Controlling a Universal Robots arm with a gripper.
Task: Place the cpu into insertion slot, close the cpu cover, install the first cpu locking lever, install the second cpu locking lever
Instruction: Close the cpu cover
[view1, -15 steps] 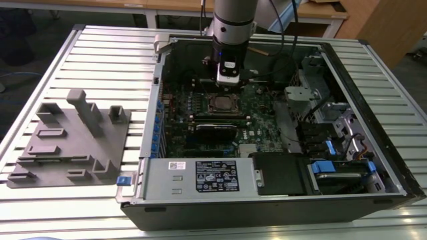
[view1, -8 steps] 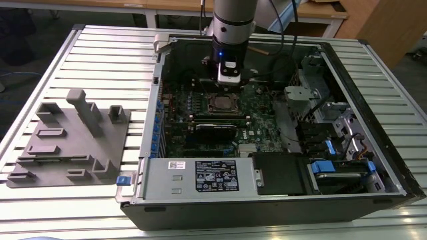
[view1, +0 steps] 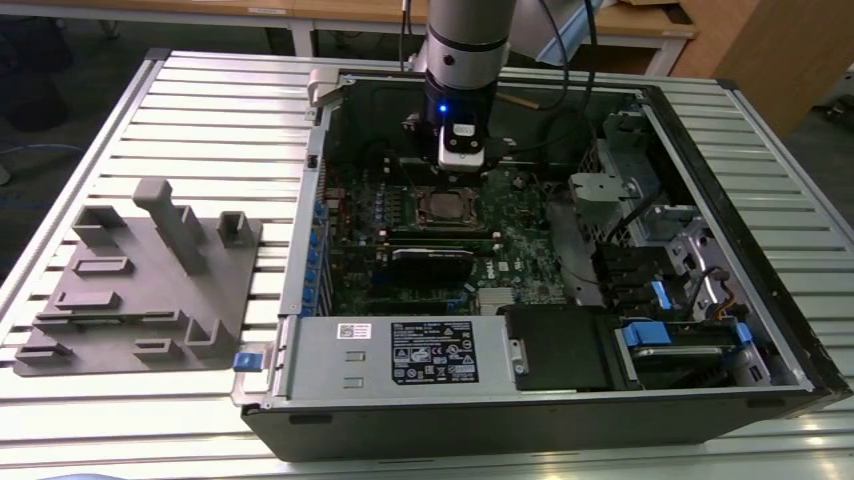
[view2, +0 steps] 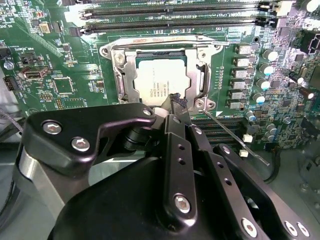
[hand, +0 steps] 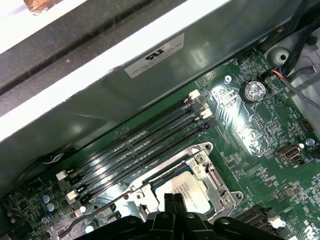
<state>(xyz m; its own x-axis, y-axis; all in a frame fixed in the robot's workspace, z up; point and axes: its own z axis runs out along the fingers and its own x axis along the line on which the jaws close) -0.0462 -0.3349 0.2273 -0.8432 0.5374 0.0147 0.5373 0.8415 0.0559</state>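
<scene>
The cpu lies flat in the insertion slot on the green motherboard, silvery top up; it is also in the first wrist view as the cpu. The cpu cover lies down around it as a metal frame, seen again as the cpu cover. One thin locking lever runs along the frame's edge. A second locking lever angles away from the frame's corner over the board. My gripper is shut with nothing between its fingers, its tips over the cpu. My gripper hangs just above the socket.
Long black memory slots run beside the socket. The computer case wall rises close behind them. A black card and the power supply box sit toward the case's front. A grey fixture plate rests on the table at the exterior view's left.
</scene>
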